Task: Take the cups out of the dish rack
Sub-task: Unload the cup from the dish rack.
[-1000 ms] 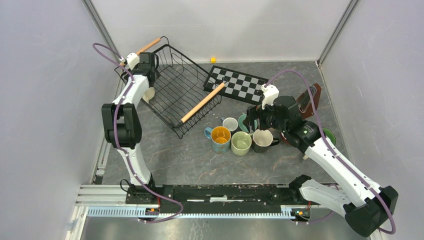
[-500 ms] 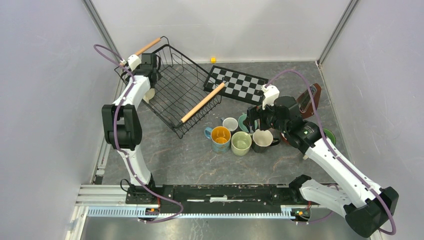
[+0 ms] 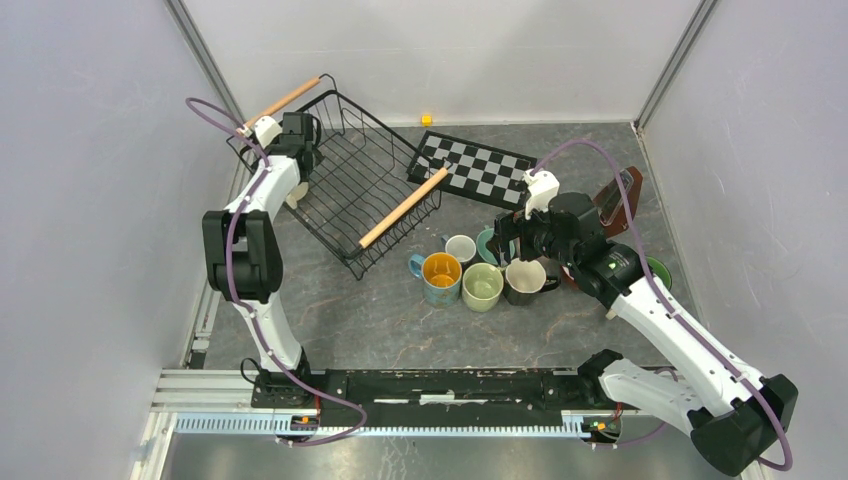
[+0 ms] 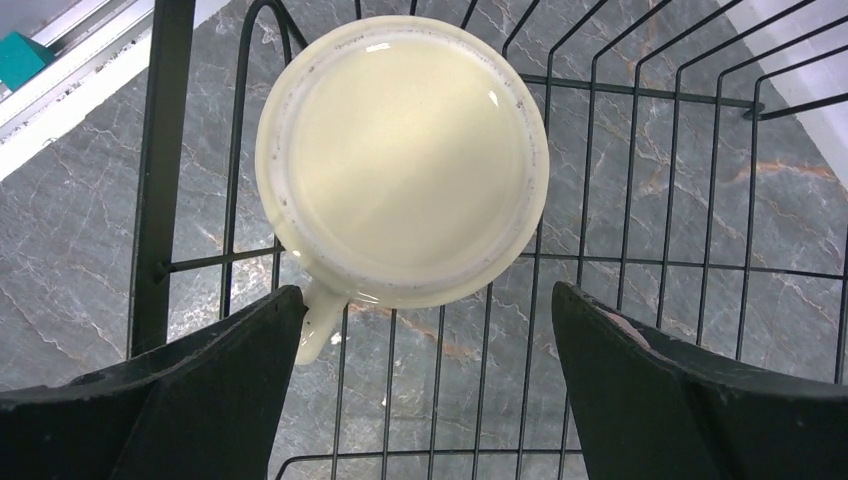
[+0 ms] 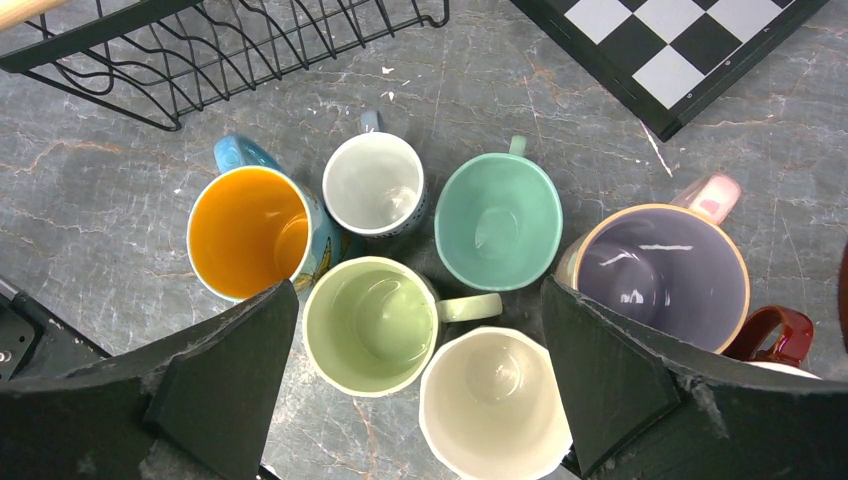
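Nearly done: one upturned cream mug [image 4: 402,160] sits at the dish rack's [image 3: 405,208] 9 o'clock under the wide-open left gripper [image 4: 428,300]; other mugs [image 5: 497,220] stand unloaded at 4 o'clock beneath the wide-open right gripper [image 5: 418,288].

One cup [image 4: 400,165] in the dish rack [image 3: 404,208] — other cups [image 5: 370,325] clustered to its right.

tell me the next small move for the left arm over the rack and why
Probably ease the left pincer forward until its open fingers straddle the cream cup, then close. The cup sits in the dish rack, base toward the camera, just ahead of the fingertips and not yet between them; its handle lies close by one finger, so go slowly.
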Available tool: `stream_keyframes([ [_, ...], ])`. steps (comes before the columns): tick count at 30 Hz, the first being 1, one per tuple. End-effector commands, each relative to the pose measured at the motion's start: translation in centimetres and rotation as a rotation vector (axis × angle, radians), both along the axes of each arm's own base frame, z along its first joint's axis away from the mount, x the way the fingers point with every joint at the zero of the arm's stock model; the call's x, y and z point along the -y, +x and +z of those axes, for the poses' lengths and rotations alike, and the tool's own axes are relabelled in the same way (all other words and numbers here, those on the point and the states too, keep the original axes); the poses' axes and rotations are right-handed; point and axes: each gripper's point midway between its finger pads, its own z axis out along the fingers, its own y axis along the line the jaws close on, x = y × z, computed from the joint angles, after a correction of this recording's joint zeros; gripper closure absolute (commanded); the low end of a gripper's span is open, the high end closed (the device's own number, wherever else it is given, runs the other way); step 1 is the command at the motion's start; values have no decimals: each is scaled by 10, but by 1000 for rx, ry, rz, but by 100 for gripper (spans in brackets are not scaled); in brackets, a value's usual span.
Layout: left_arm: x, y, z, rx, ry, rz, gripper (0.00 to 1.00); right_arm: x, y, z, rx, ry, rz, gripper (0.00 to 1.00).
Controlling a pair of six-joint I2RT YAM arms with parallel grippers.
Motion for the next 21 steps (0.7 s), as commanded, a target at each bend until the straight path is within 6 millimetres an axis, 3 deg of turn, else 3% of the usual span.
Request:
stream_keyframes([
  [1,-18,-18,-11,-30,-7,99,0,-2,1,8,35,12,9,2],
  [10,-11,-11,-17,-31,-51,94,0,-2,1,5,30,12,10,2],
  [21,18,-5,-28,-44,-60,54,4,-1,1,6,36,14,6,2],
])
